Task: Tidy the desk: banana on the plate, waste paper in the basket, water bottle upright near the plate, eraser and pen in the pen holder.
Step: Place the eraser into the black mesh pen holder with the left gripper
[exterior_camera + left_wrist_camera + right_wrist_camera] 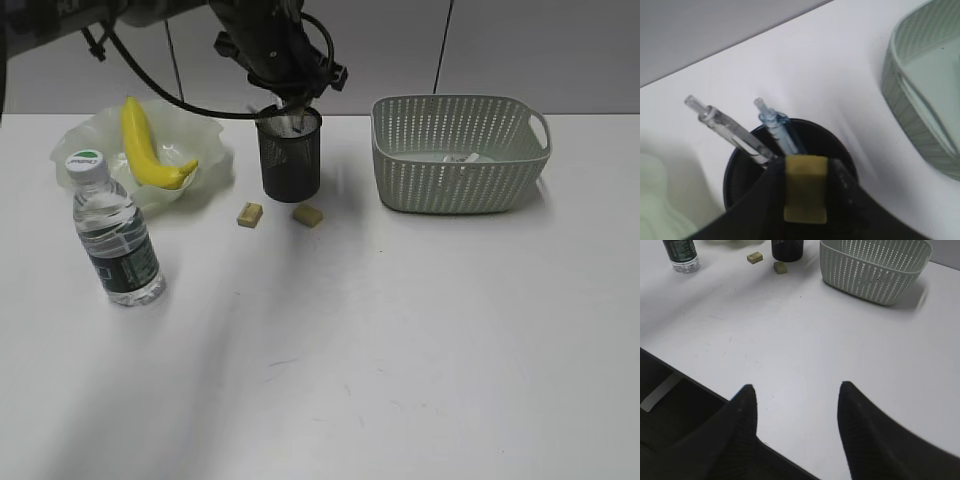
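Observation:
My left gripper (293, 102) hangs right over the black mesh pen holder (291, 158). In the left wrist view the left gripper (805, 161) is shut on a yellow-tan eraser (805, 192) just above the pen holder's mouth (839, 150). A clear pen (730, 131) and a blue pen (779, 131) stand in the holder. Two more erasers (250, 214) (308, 214) lie on the desk in front of it. The banana (146, 148) lies on the wavy plate (205, 135). The water bottle (115, 240) stands upright near the plate. The waste paper (462, 157) lies in the basket (460, 185). My right gripper (796, 390) is open and empty.
The right gripper hovers over the white desk (805, 335) near its front edge, with a dark drop-off (675, 390) at lower left. The right wrist view also shows the basket (875, 270), the erasers (755, 257) and the bottle (682, 257) far off.

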`<action>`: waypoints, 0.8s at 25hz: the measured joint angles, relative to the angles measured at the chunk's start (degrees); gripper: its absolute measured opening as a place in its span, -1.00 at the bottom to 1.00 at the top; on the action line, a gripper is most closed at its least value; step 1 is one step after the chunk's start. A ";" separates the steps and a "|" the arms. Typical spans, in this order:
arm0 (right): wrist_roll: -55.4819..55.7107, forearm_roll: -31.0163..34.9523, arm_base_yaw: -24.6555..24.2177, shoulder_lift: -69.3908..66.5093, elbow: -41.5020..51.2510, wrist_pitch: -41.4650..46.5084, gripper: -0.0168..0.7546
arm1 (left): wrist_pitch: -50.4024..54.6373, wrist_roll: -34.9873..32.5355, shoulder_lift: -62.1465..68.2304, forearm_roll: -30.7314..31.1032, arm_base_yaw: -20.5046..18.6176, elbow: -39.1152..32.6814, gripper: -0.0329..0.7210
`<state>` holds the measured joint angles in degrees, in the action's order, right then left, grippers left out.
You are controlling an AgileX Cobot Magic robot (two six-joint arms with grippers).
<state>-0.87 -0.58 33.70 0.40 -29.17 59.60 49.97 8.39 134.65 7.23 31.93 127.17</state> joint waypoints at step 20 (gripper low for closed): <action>0.00 0.00 0.00 0.00 0.00 0.00 0.13 | -1.88 -0.06 1.40 1.44 -1.24 0.17 0.03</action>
<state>-0.87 -0.58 33.70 0.40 -29.17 59.60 48.09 8.33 136.05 8.67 30.69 127.35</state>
